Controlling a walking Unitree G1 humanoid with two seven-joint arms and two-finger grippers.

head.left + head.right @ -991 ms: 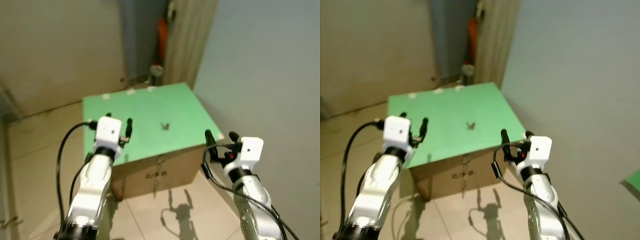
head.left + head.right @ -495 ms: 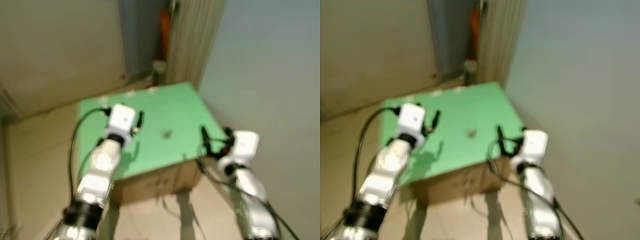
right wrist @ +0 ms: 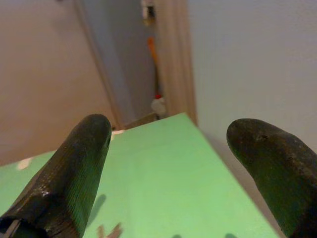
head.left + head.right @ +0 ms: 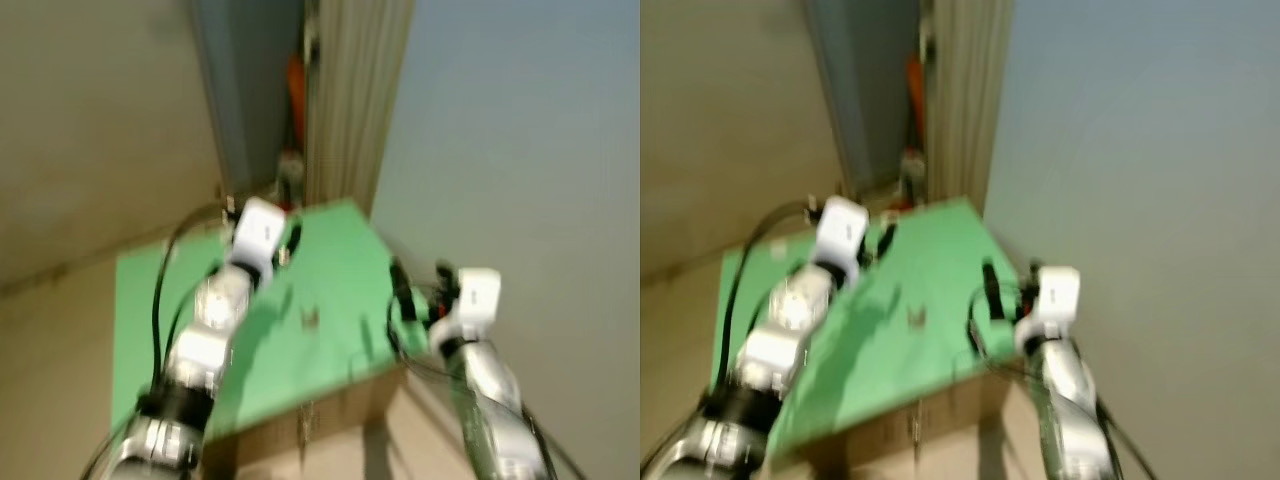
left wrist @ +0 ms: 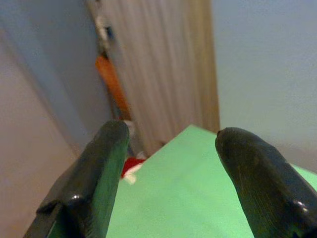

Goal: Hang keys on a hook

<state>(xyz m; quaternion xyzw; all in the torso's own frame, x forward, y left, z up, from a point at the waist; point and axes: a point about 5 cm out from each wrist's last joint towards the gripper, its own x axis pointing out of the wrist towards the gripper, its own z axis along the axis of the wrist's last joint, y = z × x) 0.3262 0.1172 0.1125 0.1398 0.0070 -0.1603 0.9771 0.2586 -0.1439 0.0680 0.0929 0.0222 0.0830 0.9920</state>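
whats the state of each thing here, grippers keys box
left gripper: open, empty, held over the far part of the green top
right gripper: open, empty, held over the green top near its right edge
keys: lying loose on the green top, between the two grippers, not held
cardboard box: closed, standing on the floor under the green top

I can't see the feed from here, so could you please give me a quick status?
Left gripper and right gripper open, empty, above the green box top. Keys lying on it between them. No obstruction visible; head views blurred.
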